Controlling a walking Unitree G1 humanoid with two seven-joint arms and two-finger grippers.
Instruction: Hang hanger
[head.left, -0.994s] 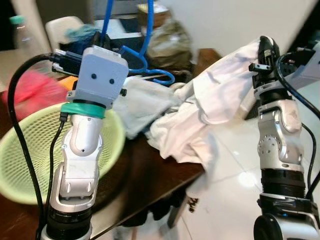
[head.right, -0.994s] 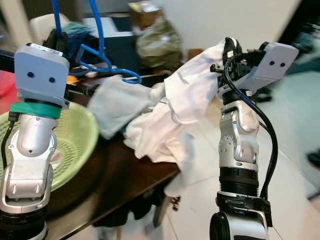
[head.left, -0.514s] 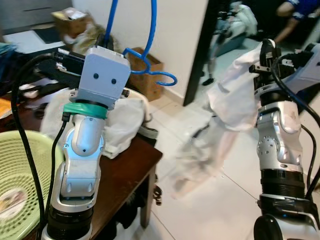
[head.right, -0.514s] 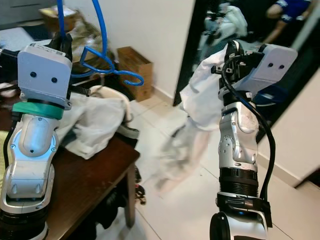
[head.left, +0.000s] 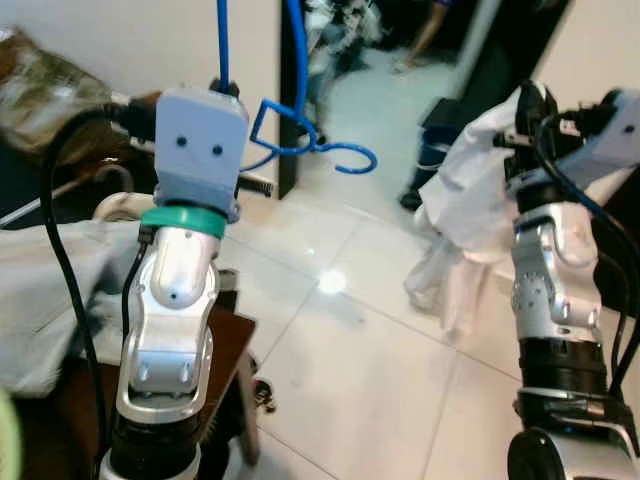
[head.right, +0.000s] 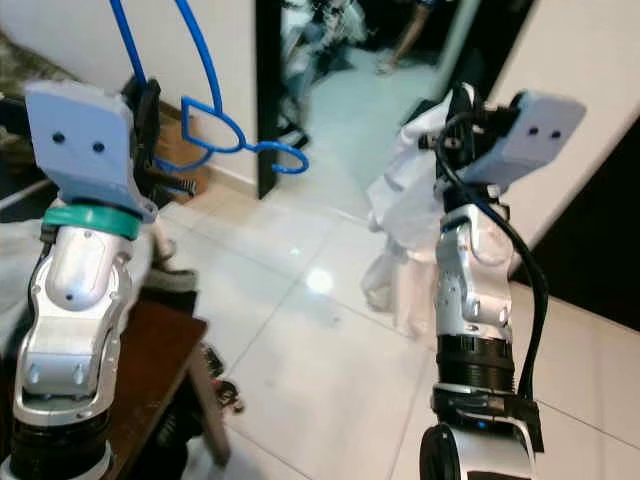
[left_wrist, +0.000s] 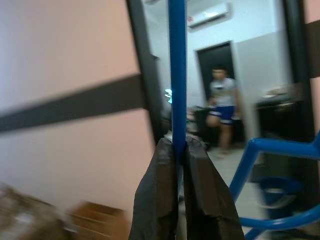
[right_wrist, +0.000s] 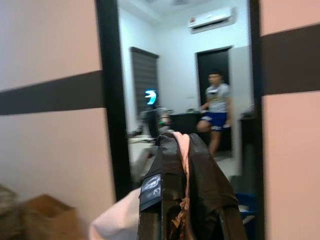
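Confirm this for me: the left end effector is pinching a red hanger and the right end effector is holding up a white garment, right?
Not quite. The hanger is blue, not red, as the left eye view shows. The rest holds: the left end effector pinches its blue rod, and the right end effector holds up the white garment.

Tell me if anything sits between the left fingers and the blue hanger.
Nothing does. The left gripper is already shut on the hanger, its fingers pinching the blue wire directly.

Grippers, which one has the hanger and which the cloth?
The left gripper pinches the blue hanger; the right gripper holds the white cloth.
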